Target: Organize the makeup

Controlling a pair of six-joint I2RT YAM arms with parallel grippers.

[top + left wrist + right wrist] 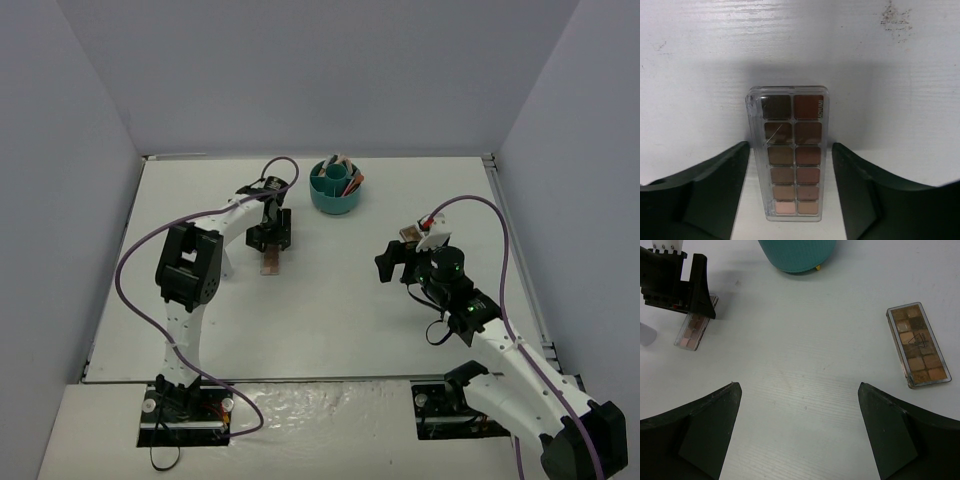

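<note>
Jaws first: the left gripper [790, 145] stands part-way open, one dark finger [715, 185] on each side of the clear-lidded eyeshadow palette [788, 155]. From the wrist view I see a thin gap on both sides, so no squeeze on it. That palette lies flat on the white table [330, 320], left of centre and toward the far side, its rows of brown and pink pans facing up and the darkest pans at the end away from the wrist. From above, the left gripper points straight down over it, and one short end of the palette pokes out toward the near side.

Over to the other side: the right gripper [797, 386] has its jaws spread wide, with nothing between them but bare tabletop. It hangs above the table, right of centre. Just beyond it lies the second palette [917, 345], a metal-edged one with brown squares, flat and at a slant, well apart from the first.

At the back, between the two arms, sits the round teal cup [335, 203]. A few small items [340, 170] stick up out of it, pink and orange among them, too small to name.
</note>
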